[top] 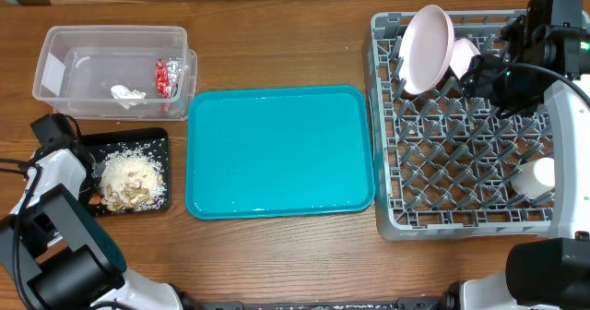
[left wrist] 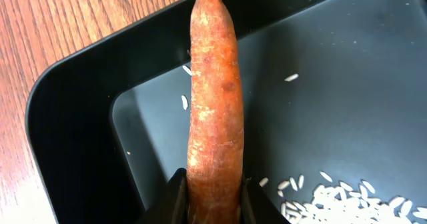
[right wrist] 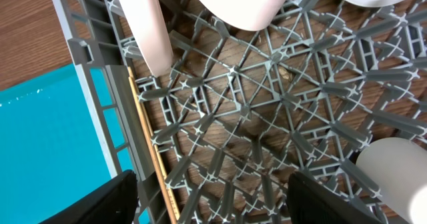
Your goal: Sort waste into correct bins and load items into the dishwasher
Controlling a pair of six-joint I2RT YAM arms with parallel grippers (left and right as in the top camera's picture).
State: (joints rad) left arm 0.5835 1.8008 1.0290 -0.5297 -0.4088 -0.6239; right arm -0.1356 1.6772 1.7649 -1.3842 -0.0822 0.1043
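Observation:
My left gripper (left wrist: 213, 199) is shut on the orange carrot (left wrist: 213, 97) and holds it over a corner of the black tray (left wrist: 73, 124), near loose rice (left wrist: 347, 201). In the overhead view this gripper (top: 92, 183) is at the tray's (top: 157, 140) left edge, beside beige scraps and rice (top: 131, 183). The clear tub (top: 55, 70) holds the red wrapper (top: 167, 77) and white paper (top: 127, 93). My right gripper (right wrist: 213, 204) is open and empty over the grey rack (top: 461, 172). The rack holds the pink plate (top: 426, 47), a bowl (top: 464, 57), a cup (top: 536, 176) and chopsticks (right wrist: 150, 144).
The teal tray (top: 277, 153) lies between the bins and the rack. In the right wrist view the plate (right wrist: 143, 24) and a bowl (right wrist: 240, 4) stand just ahead of the fingers, and a cup (right wrist: 393, 167) is at the right.

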